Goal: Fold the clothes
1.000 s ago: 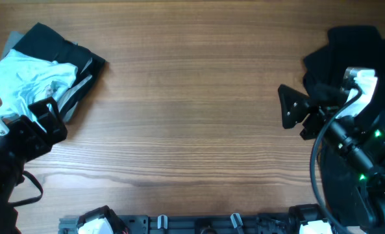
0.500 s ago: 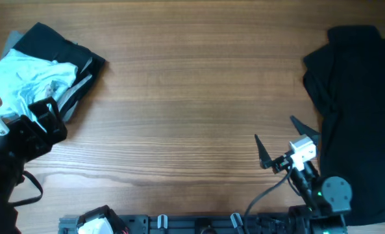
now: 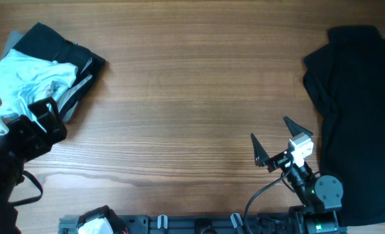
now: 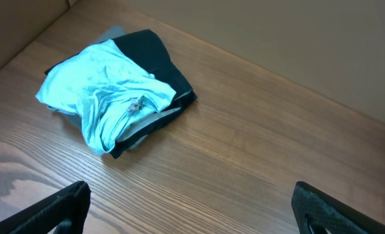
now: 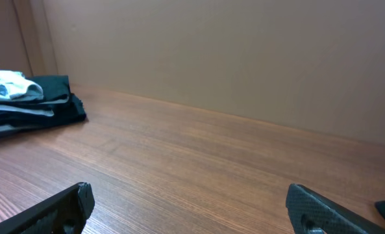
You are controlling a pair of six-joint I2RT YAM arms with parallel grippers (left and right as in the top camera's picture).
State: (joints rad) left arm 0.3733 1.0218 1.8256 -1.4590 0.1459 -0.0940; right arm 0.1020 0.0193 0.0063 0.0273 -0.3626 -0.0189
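Blue T-shirt point(image 4: 95, 91) crumpled atop black garments point(image 4: 150, 55); left claw point(image 4: 191, 190), right claw point(image 3: 269, 128) both spread, empty. A deep grab could snag both layers.

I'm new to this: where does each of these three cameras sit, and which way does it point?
Overhead: fixed above the table, looking straight down; shows the left arm, right arm, the pile and the black garment.
Left wrist: on the left arm, angled down at the pile; open left fingers at the bottom corners.
Right wrist: low over the table, facing across it toward the pile and a wall; open right fingers at the bottom.
Shared: all three show the pile.
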